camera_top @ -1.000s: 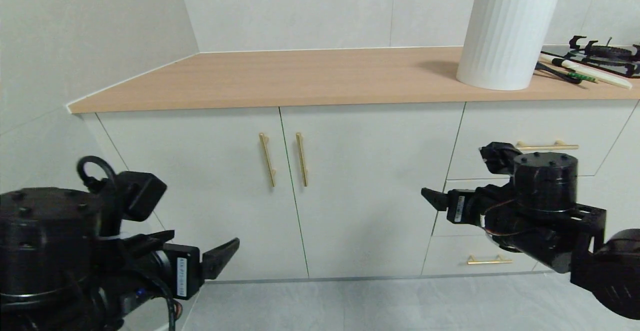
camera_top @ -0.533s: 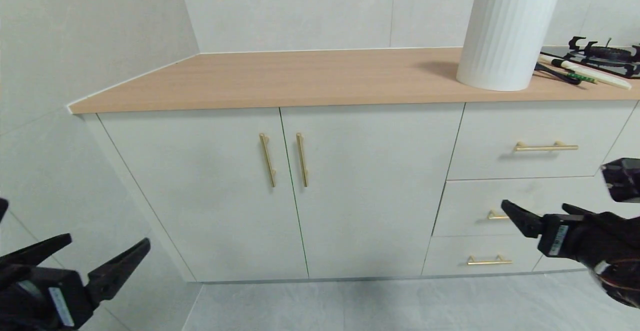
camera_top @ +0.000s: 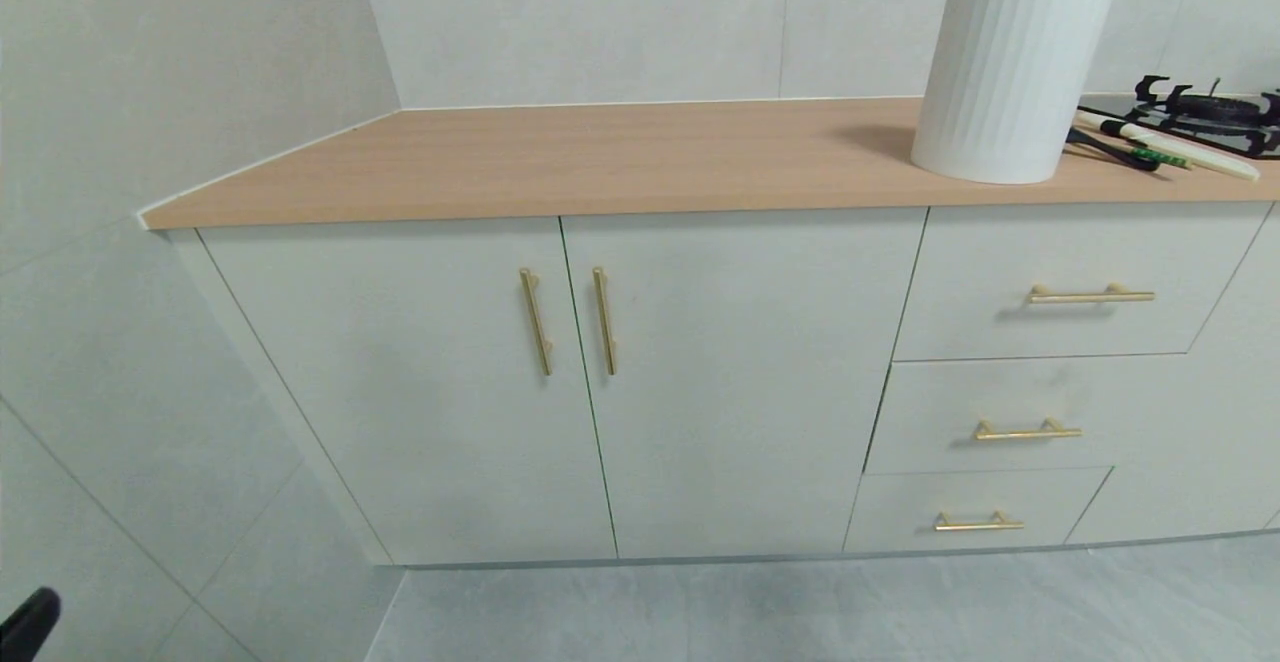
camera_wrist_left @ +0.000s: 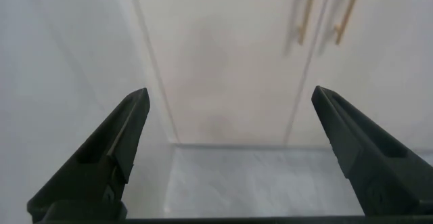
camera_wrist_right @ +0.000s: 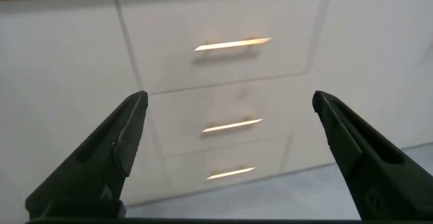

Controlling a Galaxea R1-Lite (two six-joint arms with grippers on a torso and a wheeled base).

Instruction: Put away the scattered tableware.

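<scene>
Head view first. Where's the tableware?
— A few utensils (camera_top: 1160, 147) lie on the table (camera_top: 600, 157) at its far right end: one long and cream, one black, one with green on it. They're just right of a tall white ribbed cylinder (camera_top: 1010, 72), between it and a black grate (camera_top: 1215, 107).
— Is anything touching them?
— Nothing. One dark fingertip (camera_top: 28, 622) pokes in at the near left corner, low by the wall, well apart from the utensils.
— And under the table?
— Two doors (camera_top: 420, 382) with upright gold handles (camera_top: 535, 320) side by side. To their right is a stack of three drawers (camera_top: 1080, 282), each with a level gold bar. All are closed.
— Left wrist view?
— The left tool (camera_wrist_left: 230, 97) is spread wide with nothing between its fingers. Past it are the two door handles, the lower part of the doors and the grey floor (camera_wrist_left: 257, 183).
— Right wrist view?
— The right tool (camera_wrist_right: 230, 99) is spread just as wide and holds nothing. It faces the drawers, and the three gold bars show between its fingers, one above another.
— So the tools are near the utensils?
— No, both are down in front of the cupboards, below the table's edge.
</scene>
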